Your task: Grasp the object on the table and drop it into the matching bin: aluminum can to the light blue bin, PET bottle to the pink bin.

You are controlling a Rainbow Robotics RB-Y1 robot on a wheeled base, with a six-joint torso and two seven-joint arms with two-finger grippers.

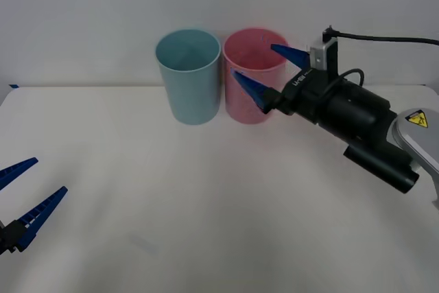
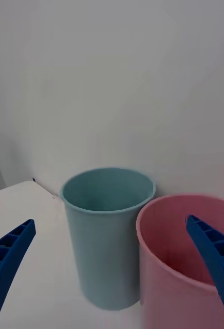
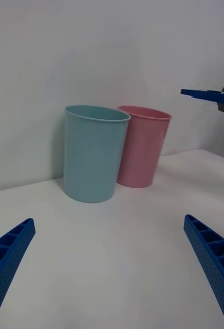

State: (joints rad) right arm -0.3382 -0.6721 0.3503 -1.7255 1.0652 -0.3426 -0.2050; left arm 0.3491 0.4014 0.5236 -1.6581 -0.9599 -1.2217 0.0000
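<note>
Left gripper (image 1: 27, 204) sits low at the near left corner of the table (image 1: 206, 204), fingers spread, nothing between them, well apart from the pink bin (image 1: 250, 97). Right gripper (image 1: 264, 70) hangs at the pink bin's rim, fingers spread wide and empty: one fingertip over the opening, the other in front of the rim. Light blue bin (image 1: 188, 87) stands upright just left of the pink bin, nearly touching. Can's position: cannot tell.
</note>
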